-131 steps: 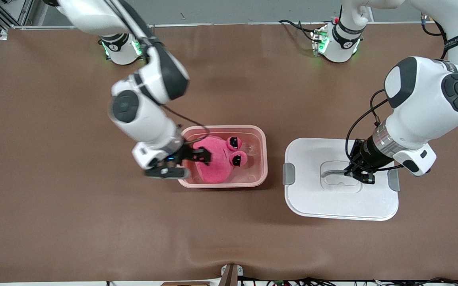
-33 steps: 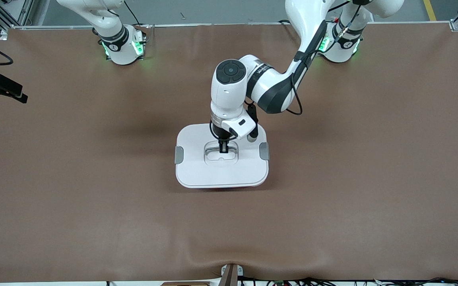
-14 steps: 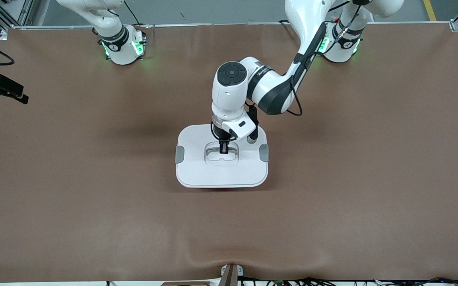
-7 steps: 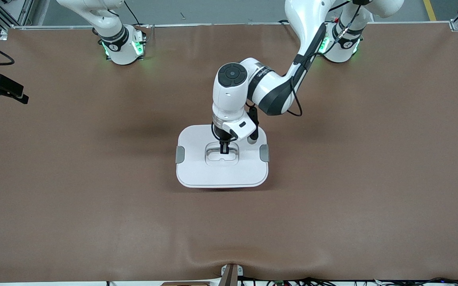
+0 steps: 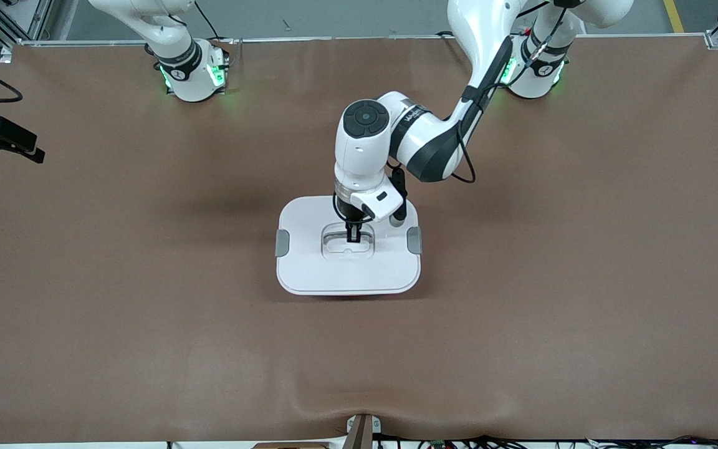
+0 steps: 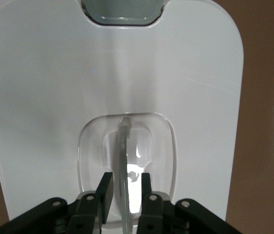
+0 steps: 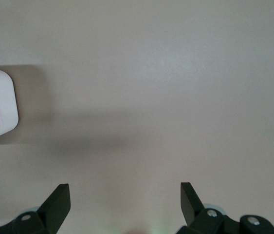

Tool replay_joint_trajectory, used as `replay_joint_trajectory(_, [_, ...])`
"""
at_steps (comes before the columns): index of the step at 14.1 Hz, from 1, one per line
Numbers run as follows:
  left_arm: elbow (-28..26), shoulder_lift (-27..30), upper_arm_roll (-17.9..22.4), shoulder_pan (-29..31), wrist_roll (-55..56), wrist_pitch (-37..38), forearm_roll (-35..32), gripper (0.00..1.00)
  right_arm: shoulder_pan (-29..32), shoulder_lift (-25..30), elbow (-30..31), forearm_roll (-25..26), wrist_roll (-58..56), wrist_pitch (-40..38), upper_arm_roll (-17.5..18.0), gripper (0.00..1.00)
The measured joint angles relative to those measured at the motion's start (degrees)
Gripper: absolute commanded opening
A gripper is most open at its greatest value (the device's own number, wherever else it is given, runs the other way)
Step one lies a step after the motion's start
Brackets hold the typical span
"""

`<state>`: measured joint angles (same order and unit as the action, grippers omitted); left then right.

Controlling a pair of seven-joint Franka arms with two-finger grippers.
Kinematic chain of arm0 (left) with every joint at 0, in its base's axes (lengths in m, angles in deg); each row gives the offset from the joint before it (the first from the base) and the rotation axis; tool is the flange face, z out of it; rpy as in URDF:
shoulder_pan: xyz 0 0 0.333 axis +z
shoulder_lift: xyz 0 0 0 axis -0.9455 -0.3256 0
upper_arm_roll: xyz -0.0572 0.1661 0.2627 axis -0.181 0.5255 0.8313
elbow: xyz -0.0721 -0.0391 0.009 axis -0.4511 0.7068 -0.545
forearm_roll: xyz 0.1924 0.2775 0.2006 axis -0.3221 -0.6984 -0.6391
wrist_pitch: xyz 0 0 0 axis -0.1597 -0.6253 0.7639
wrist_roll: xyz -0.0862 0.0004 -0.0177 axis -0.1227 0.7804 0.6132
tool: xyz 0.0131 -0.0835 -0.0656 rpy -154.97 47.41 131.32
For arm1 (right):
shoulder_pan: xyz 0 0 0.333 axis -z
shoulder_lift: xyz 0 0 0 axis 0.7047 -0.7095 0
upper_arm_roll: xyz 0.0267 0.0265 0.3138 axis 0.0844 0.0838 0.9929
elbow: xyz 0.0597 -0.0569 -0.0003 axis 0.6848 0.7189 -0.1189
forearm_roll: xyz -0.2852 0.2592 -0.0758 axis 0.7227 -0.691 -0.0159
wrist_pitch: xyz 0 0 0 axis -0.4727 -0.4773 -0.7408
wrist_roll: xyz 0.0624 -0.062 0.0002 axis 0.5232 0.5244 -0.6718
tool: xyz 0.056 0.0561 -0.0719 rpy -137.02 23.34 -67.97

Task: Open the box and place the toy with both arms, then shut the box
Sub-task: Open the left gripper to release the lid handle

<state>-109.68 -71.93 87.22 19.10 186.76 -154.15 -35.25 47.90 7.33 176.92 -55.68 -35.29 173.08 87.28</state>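
Left gripper [image 6: 123,192] jaws pinch lid [image 6: 54,87] handle [image 6: 123,161].

Pink box [image 5: 348,292] mid-table, white lid [image 5: 309,262] on, grey side clips [image 5: 282,243]

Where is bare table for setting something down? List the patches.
Bare cloth runs from the box to the table edge nearest the camera, and toward both arms' ends. Crowded: the lid, where the left gripper clamps the handle. The right gripper waits, open.

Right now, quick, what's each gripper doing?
Left gripper: closed on the clear handle of the white flat lid.
Right gripper: open, holding nothing, over the brown table.
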Motion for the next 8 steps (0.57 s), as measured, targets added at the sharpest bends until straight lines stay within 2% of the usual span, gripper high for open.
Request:
replay_joint_trajectory(5, [0.06, 6.49, 0.14, 1.44, -1.77, 3.38, 0.10, 1.00, -0.32, 0.00, 0.03, 0.00, 0.00, 0.09, 0.09, 1.00])
replay_joint_trajectory(8, [-0.06, 8.58, 0.52, 3.98, -9.10, 6.98, 0.11, 1.00, -0.70, 0.00, 0.04, 0.00, 0.00, 0.10, 0.11, 1.00])
